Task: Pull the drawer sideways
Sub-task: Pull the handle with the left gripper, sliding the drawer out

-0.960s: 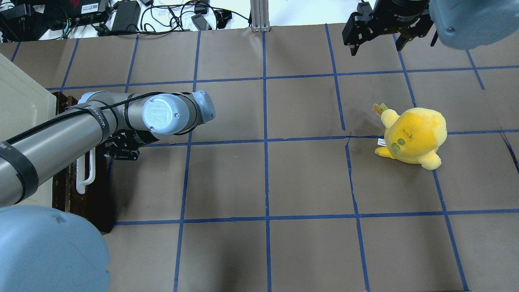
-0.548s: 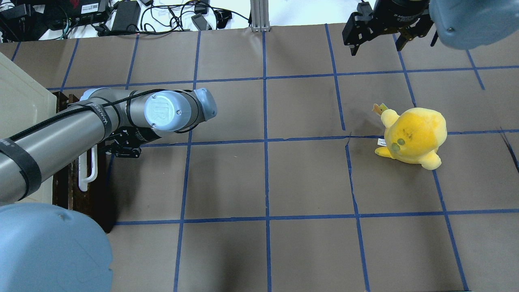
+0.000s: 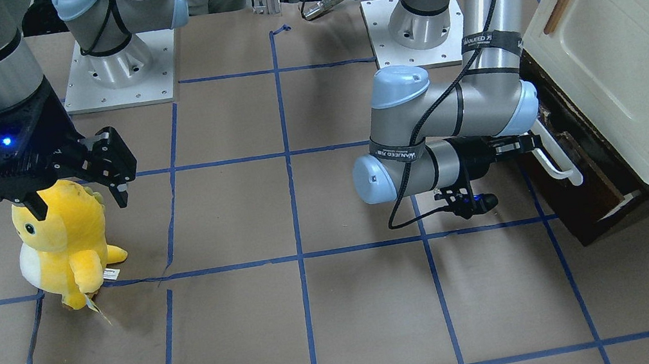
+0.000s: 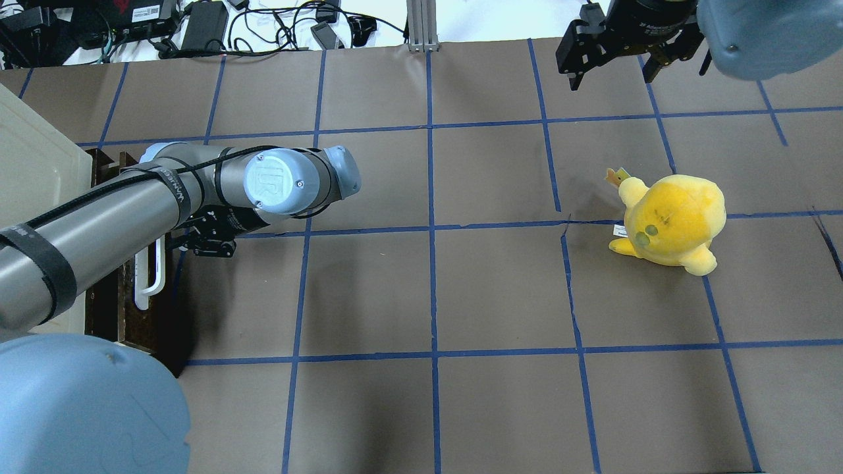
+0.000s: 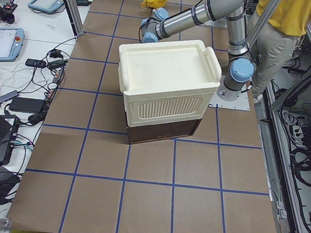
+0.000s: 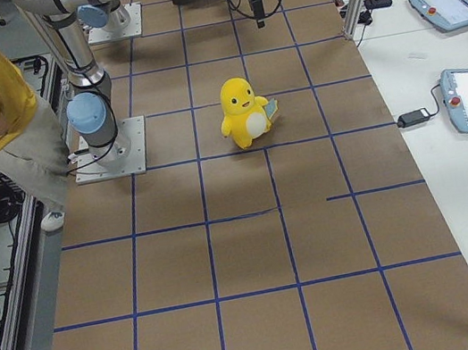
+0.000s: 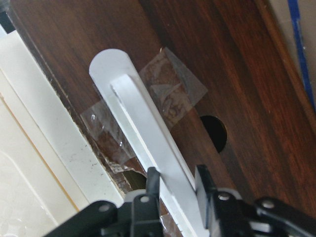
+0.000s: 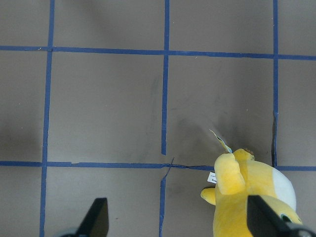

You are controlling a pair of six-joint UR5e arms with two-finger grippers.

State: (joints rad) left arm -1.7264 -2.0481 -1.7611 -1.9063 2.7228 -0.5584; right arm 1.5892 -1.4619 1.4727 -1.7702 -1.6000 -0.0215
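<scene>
The drawer (image 3: 588,182) has a dark brown wooden front (image 7: 237,84) and a long white bar handle (image 3: 558,162). It sits at the base of the cream cabinet (image 3: 623,50) and is pulled a little way out. In the overhead view the handle (image 4: 154,276) shows at the far left. My left gripper (image 7: 177,180) is shut on the handle near one end, one finger on each side of the bar. It also shows in the front view (image 3: 528,143). My right gripper (image 4: 610,74) hangs open and empty at the far right, above the table.
A yellow plush toy (image 4: 672,220) stands on the right half of the table, just below my right gripper in the front view (image 3: 61,243). The cream cabinet (image 4: 33,164) fills the left edge. Cables and devices (image 4: 197,23) lie beyond the far edge.
The drawer front and its handle have slid rightwards, out from the cabinet, with my left gripper and forearm moving along. The right arm and the plush have not moved.
</scene>
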